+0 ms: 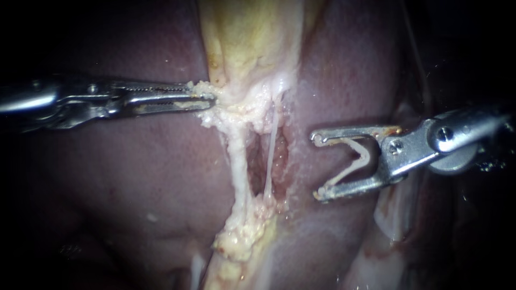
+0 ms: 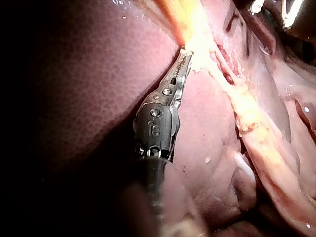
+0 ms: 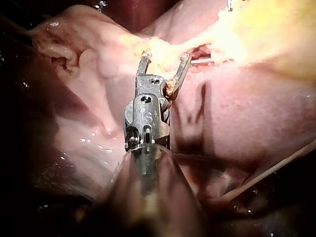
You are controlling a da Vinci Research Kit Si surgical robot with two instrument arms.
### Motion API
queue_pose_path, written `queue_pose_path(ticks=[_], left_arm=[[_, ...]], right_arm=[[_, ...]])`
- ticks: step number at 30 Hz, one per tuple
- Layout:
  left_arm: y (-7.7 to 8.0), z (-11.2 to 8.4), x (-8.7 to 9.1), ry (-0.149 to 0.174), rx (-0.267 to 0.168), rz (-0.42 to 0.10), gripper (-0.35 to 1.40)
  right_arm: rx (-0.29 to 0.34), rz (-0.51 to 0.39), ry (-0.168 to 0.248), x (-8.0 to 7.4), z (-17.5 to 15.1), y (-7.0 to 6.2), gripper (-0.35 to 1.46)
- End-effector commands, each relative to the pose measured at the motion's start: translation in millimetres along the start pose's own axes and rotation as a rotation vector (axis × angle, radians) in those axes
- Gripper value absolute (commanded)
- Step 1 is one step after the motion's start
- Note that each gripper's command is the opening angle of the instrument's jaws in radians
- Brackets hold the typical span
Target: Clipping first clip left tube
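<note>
The left tool is clenched on fatty tissue just below the gallbladder. The right tool has its jaws wide apart and carries a white clip between them, not touching tissue. The left tube lies straight ahead of these jaws, behind the thin right tube, with its long axis crossing their opening
</note>
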Motion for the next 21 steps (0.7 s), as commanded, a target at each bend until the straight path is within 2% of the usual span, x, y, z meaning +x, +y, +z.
queue_pose_path(ticks=[1, 5, 11, 13, 15, 21], left_arm=[[0.1, -0.1, 0.1, 0.003, -0.002, -0.001, -0.35], [0.8, -1.3, 1.3, 0.011, -0.003, -0.007, -0.35], [1.8, -4.8, 4.7, 0.043, 0.008, -0.028, -0.35], [1.9, -5.9, 5.9, 0.05, 0.014, -0.042, -0.35], [1.9, -7.0, 7.0, 0.058, 0.018, -0.032, -0.35], [1.1, -9.3, 8.6, 0.071, 0.036, -0.033, -0.35]], right_arm=[[0.002, 0.0, 0.0, 0.0, 0.0, 0.0, 0.5], [0.002, 0.0, 0.0, 0.0, -0.1, 0.0, 0.5], [0.002, 0.0, 0.0, 0.0, -0.1, 0.0, 0.5], [0.002, 0.0, 0.0, 0.0, -0.1, 0.0, 0.5], [0.002, 0.0, 0.0, 0.0, -0.1, 0.0, 0.5], [0.002, 0.001, 0.0, 0.1, -0.1, 0.0, 0.5]])
